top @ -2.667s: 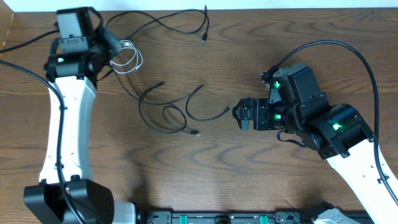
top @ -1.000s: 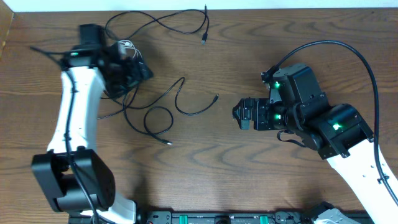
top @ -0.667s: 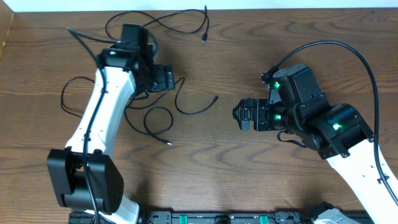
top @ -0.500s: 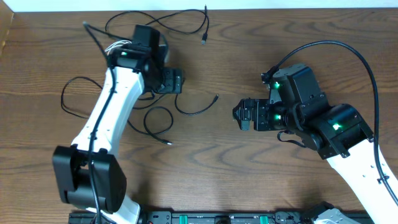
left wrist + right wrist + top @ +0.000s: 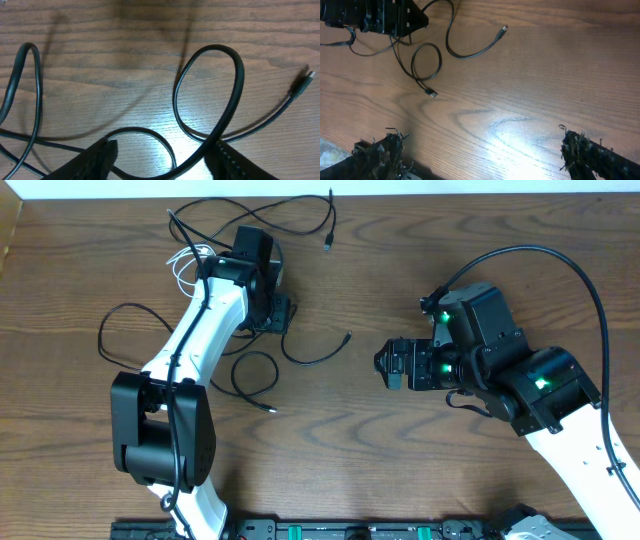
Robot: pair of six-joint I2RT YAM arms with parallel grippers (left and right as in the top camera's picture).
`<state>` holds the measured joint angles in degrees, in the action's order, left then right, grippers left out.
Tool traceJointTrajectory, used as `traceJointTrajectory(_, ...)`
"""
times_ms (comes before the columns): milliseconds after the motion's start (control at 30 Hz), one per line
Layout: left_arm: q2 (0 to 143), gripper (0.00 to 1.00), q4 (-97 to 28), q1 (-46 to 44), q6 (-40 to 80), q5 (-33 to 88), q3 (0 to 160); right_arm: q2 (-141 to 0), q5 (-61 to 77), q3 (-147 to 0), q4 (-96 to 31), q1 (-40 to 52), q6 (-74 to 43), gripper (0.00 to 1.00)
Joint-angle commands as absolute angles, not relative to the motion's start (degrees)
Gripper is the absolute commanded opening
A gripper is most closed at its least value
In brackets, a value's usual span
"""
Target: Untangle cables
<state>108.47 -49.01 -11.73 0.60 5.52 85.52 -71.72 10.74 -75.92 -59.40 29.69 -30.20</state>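
Several thin black cables lie tangled at the table's back left. One (image 5: 262, 212) loops along the far edge. Another (image 5: 318, 359) curves to a plug near the middle, and a third coils in a small loop (image 5: 253, 374). A white cable (image 5: 184, 266) shows beside the left arm. My left gripper (image 5: 275, 313) hangs low over the curved cable. In the left wrist view a black cable (image 5: 235, 70) bends into a loop and runs down between the spread fingers (image 5: 102, 156) of that gripper (image 5: 162, 162), which is open. My right gripper (image 5: 382, 365) (image 5: 485, 160) stands open over bare wood.
A large black loop (image 5: 112, 332) lies left of the left arm. A plug end (image 5: 301, 86) rests on the wood to the right of the left fingers. The right arm's thick black lead (image 5: 560, 265) arcs over the table's right side.
The left arm has swung right from the back left corner to the curved cable, and its jaws have widened. The cables under it shifted. The right arm has not moved.
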Motion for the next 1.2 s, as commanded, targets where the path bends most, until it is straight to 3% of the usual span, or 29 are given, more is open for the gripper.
traceJointTrajectory(0,108.6,0.56,-49.0,-11.7,0.1,4.2,85.2,-72.0,10.9,-76.1,-59.5,29.3,-30.6,0.99)
traceJointTrajectory(167,108.6,0.12,-49.0,-11.7,0.6,4.3,85.3,-72.0,10.9,-76.1,-59.6,29.3,-30.6,0.99)
traceJointTrajectory(200,108.5,0.08,-49.1,-11.7,1.3,4.2,85.3,-72.0,10.9,-76.1,-59.6,29.3,-30.6,0.99)
traceJointTrajectory(733,92.9,0.07,-52.5,-11.7,5.2,1.5,87.3,-72.0,10.9,-76.1,-59.6,29.3,-30.6,0.99)
traceJointTrajectory(1167,95.8,0.08,-55.7,-11.6,5.2,-5.5,83.0,-72.0,11.1,-76.1,-59.8,29.4,-30.6,0.99)
